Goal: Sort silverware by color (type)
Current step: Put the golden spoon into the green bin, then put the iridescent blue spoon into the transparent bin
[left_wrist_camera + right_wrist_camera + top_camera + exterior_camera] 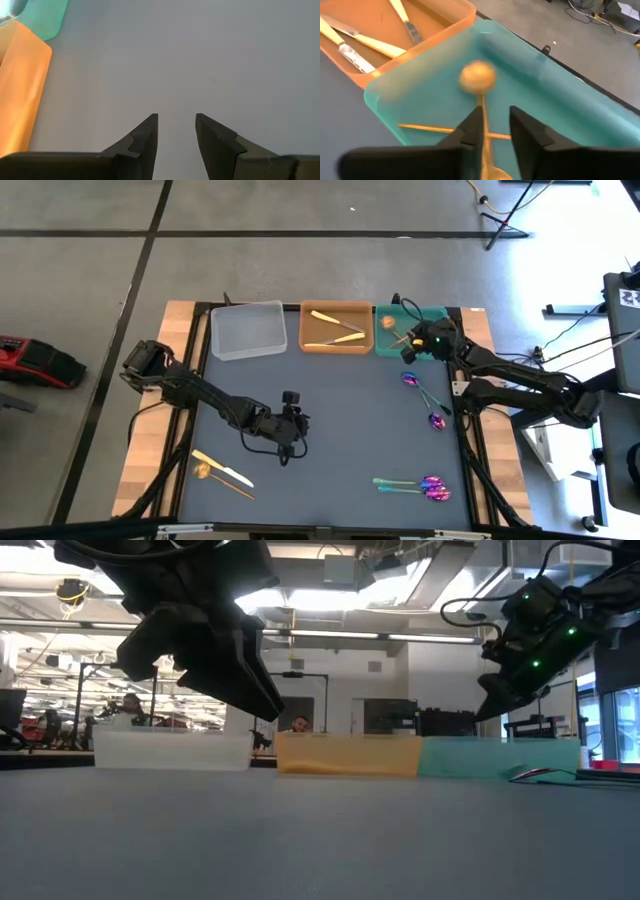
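My right gripper (412,343) hangs open over the teal tray (425,315). In the right wrist view a blurred copper-gold spoon (478,76) runs with its handle between the fingers, close beside one of them. A second gold handle (425,129) lies across the tray floor. Pale gold pieces (335,328) lie in the orange tray (337,348). My left gripper (287,448) is open above bare mat at mid-table. A pale gold knife (225,470) and a copper spoon (203,471) lie at the near left. Iridescent purple-teal pieces (425,392) (415,485) lie on the right. My right gripper (495,117) points down into the teal tray, and the spoon's handle (483,112) passes along the inner side of one finger (472,127). The spoon is blurred, and I cannot tell whether the finger touches it.
A clear tray (247,330) stands to the left of the orange one along the far edge. The trays' walls (350,755) rise from the mat. The mat's middle (350,410) is bare. Wooden table edges and frame rails border the mat on both sides.
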{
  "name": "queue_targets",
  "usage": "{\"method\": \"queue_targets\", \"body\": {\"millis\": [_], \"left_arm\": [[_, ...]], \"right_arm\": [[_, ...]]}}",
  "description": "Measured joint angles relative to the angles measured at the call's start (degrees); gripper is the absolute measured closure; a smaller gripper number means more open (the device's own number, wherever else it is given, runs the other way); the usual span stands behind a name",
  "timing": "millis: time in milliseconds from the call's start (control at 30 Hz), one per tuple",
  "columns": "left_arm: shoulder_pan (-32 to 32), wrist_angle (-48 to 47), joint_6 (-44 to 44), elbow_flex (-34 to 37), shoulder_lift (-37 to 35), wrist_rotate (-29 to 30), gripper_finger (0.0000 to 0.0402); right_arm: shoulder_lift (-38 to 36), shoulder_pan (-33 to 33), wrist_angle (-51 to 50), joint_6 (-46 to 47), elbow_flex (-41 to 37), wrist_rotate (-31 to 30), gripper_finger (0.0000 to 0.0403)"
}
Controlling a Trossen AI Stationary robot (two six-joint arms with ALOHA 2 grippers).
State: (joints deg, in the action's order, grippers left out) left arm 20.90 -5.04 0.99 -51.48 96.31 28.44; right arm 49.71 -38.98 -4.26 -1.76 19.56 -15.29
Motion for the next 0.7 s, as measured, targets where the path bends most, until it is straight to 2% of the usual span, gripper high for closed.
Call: {"method": "queue_targets", "body": {"millis": [167,300,500,700], "left_arm": [[0.0,0.0,0.0,0.0,0.0,0.0,0.0275],[-0.1,0.0,0.4,0.0,0.0,0.0,0.0275],[-0.1,0.0,1.7,0.0,0.0,-0.9,0.0275],[0.1,0.0,1.9,0.0,0.0,-1.1,0.0275]], "right_arm": [[0.0,0.0,-5.6,0.0,4.5,-0.1,0.0248],[0.0,0.0,-10.2,0.5,8.2,3.1,0.022],[0.0,0.7,-10.9,3.6,9.3,14.6,0.0218],[0.0,10.3,-11.9,7.6,9.3,21.0,0.0229]]}}
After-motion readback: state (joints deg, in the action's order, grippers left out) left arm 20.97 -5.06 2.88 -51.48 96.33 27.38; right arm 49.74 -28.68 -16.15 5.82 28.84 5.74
